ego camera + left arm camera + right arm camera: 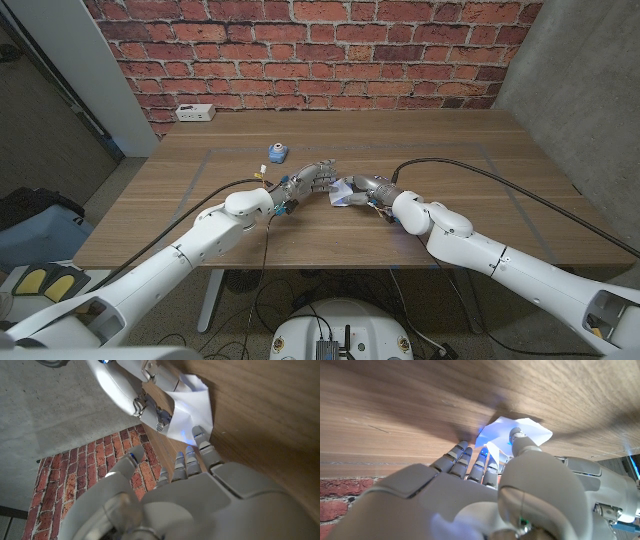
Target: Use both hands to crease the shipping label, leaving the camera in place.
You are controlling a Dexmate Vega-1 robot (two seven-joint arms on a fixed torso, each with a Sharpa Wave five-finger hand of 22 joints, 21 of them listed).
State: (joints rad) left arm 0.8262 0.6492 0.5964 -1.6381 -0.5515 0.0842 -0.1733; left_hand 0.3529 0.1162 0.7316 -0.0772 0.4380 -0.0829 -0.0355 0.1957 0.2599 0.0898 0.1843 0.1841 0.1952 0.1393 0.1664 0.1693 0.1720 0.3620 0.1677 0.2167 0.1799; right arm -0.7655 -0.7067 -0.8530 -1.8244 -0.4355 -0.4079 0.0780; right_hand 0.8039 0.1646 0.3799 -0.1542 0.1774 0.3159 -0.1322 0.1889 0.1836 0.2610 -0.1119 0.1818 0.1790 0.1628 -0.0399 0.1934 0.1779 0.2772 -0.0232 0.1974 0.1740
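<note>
Paper of the shipping label (342,194), white and crumpled, is seen in the head view near the middle of the table (450,150), pinched by the right hand (366,190) and touched by the left hand (308,180), with the small blue camera (275,153) set apart toward the far edge. In the left wrist view the label (192,407) is shown bent into angled folds, the left fingertips (200,440) resting on its edge. In the right wrist view the label (517,435) is held between the right thumb and fingers (470,460), lit bluish.
</note>
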